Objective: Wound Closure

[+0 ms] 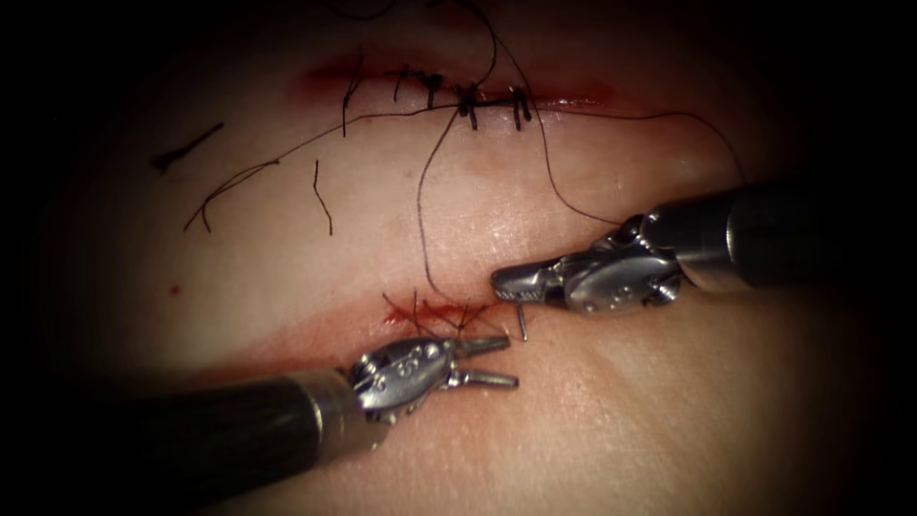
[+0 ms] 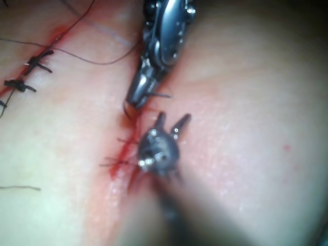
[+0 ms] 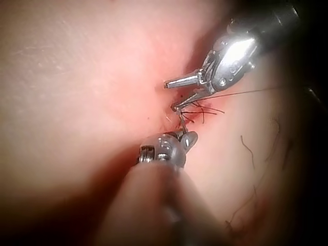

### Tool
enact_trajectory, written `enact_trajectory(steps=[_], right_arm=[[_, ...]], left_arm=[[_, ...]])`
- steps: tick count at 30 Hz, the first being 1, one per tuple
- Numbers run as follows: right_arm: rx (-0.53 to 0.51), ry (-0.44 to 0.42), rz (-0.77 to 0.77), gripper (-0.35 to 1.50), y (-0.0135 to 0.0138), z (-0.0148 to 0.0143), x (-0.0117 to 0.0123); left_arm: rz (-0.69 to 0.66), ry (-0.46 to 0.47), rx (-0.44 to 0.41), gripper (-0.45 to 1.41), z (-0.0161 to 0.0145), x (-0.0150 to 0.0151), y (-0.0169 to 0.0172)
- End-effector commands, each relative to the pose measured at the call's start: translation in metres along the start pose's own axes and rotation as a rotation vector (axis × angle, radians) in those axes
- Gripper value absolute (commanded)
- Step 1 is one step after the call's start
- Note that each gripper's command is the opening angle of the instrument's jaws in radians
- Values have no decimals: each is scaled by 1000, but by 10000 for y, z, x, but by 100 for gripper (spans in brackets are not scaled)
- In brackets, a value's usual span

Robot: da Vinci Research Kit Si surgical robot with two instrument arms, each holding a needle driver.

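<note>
A: Where is the needle (image 1: 522, 323)?

B: In the right end effector (image 1: 511, 285). Its jaws are closed on it near one end, and a short straight-looking piece sticks down below the jaw tips in the endoscope view. How much of the curve is hidden I cannot tell. It sits just at the right end of the lower cut (image 1: 435, 311), and I cannot tell whether its tip is in the tissue (image 1: 621, 411).

A: And the left end effector (image 1: 495, 361)?

B: Jaws apart in a narrow V, holding nothing. It lies just below the lower cut, its tips pointing right, close under the right tool and not touching it. In the left wrist view the two prongs (image 2: 173, 123) stand spread just beside the other tool's tip (image 2: 137, 97).

A: The thread (image 1: 420, 205)?

B: It runs from the stitched upper cut (image 1: 458, 91) down across the tissue to the lower cut, near the right tool's tip. Another strand loops from the upper stitches (image 1: 468, 100) round to the right, behind that tool's shaft.

A: Anything else on the tissue?

B: Loose cut ends (image 1: 320, 196) lie to the left, between the two cuts. Short thread ends stick up from the lower cut, where red fluid (image 1: 444, 310) wets the edges. The right wrist view shows those ends (image 3: 202, 110) by the open left jaws.
</note>
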Motion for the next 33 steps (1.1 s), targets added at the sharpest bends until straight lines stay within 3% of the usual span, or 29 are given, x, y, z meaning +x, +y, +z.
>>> enact_trajectory(steps=[1,18,33], right_arm=[[3,5,9,-35,-13,10,0],[44,8,60,-35,-34,18,-7],[90,5,280,-35,-48,23,-24]], left_arm=[[-2,-2,-2,36,8,-6,0],[-2,-2,-2,32,8,-6,1],[-2,-2,-3,32,7,-6,1]])
